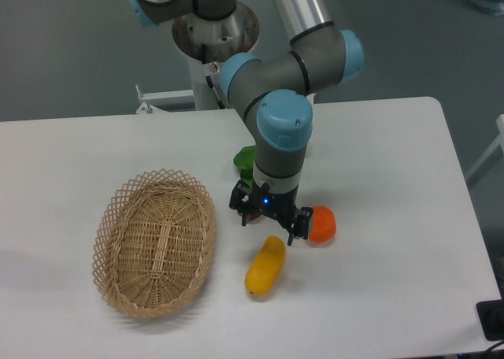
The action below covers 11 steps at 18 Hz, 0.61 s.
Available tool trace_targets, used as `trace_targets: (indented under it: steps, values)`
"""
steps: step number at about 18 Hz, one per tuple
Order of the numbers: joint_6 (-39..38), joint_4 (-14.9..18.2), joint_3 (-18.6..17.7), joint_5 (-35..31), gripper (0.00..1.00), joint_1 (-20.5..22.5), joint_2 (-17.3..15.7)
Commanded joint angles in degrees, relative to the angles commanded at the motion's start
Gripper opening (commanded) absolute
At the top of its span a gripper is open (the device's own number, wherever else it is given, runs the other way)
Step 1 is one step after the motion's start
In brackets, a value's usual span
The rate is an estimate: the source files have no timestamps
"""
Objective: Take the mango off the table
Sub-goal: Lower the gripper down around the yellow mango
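While jaws [268, 220] gape above, mango [265, 266] lies smooth — yellow-orange.

A wicker basket [155, 241], a round orange fruit [322, 223], and, half hidden, perhaps a leafy green [244, 157].

Arm bent at the elbow, wrist pointing straight down, claw [270, 221] spread wide, holding nothing
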<state>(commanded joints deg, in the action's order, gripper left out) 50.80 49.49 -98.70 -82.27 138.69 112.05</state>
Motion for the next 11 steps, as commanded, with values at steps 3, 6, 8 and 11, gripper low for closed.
trace_targets:
  steps: [3,6,8,11]
  values:
    - [-0.27,-1.23,-0.27,-0.09,1.00,-0.09,0.80]
    - [-0.18,-1.58,-0.18,-0.09,1.00,-0.18,1.50]
    - [0.00,-2.72,-0.27,-0.09,1.00,-0.61,2.29]
    - [-0.18,-4.30,-0.27,-0.35,1.00,-1.31,3.87]
